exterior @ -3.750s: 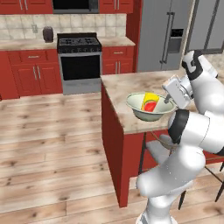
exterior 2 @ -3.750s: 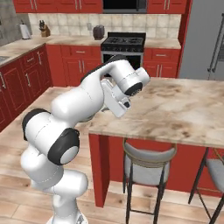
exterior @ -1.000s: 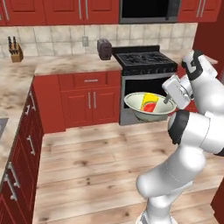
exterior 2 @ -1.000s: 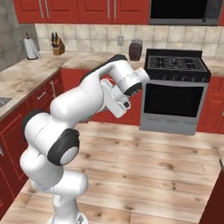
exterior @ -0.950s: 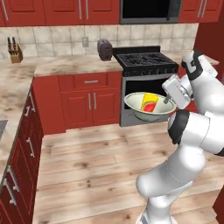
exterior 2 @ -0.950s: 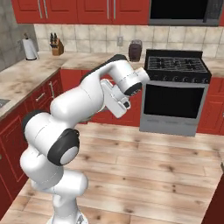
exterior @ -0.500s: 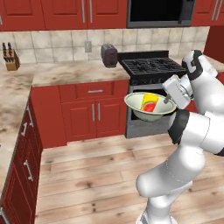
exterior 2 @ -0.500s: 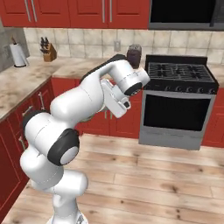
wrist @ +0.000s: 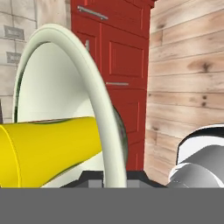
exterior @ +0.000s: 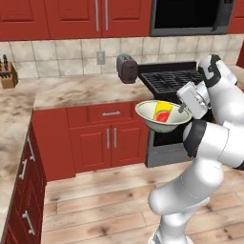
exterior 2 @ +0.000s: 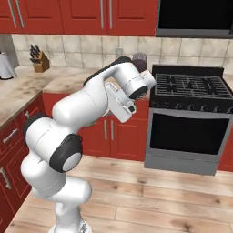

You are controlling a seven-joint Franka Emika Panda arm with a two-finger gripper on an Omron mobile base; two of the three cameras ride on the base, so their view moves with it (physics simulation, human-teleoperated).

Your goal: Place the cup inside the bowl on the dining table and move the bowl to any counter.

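Note:
The pale green-white bowl [exterior: 160, 127] hangs in the air in front of the arm, with the yellow cup [exterior: 163, 112] lying tilted inside it, red mark showing. My gripper [exterior: 183, 108] is shut on the bowl's right rim. In the hand view the bowl's rim [wrist: 94, 100] runs up from between the fingertips of my gripper [wrist: 114, 179], and the cup [wrist: 48, 146] lies on its side against the inner wall. The counter [exterior: 81, 90] with red cabinets stands ahead and to the left of the bowl, a little below it. The dining table is out of view.
A black stove [exterior: 167, 78] stands behind the bowl, with a dark toaster [exterior: 127, 68] on the counter beside it. A second counter run [exterior: 12, 124] lines the left wall, with a knife block [exterior: 7, 76] in the corner. Below lies open wood floor [exterior: 95, 205].
The whole scene has shifted as the base moved: the counter and stove are nearer and larger. The arm, bowl and cup keep the same pose, with the grip unchanged.

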